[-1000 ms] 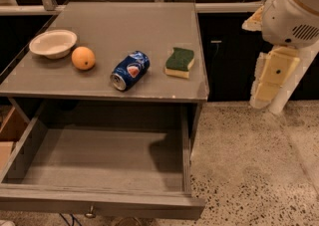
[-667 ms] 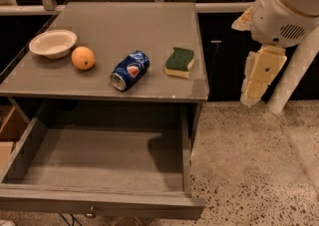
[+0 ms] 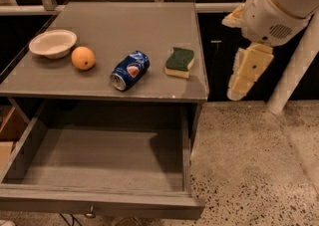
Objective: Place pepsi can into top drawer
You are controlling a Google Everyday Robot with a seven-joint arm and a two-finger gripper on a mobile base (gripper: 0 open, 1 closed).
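We record the pepsi can (image 3: 129,70) as glossy painted metal with a bare silver end. The top drawer (image 3: 99,205) and tabletop (image 3: 124,26) show matt grey painted wood; the drawer knob (image 3: 90,214) looks metallic. The gripper (image 3: 238,88), hanging right of the tabletop above the floor (image 3: 249,170), has a smooth cream plastic shell. The sponge (image 3: 179,62) pairs a rough green pad with yellow foam. The floor is speckled stone.

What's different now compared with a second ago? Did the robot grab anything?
Only the arm moved: the gripper drifted sideways toward the table, hanging beside it above the floor, holding nothing. The pepsi can lies on its side on the tabletop as before; the top drawer stays open and empty; bowl, orange and sponge unmoved.
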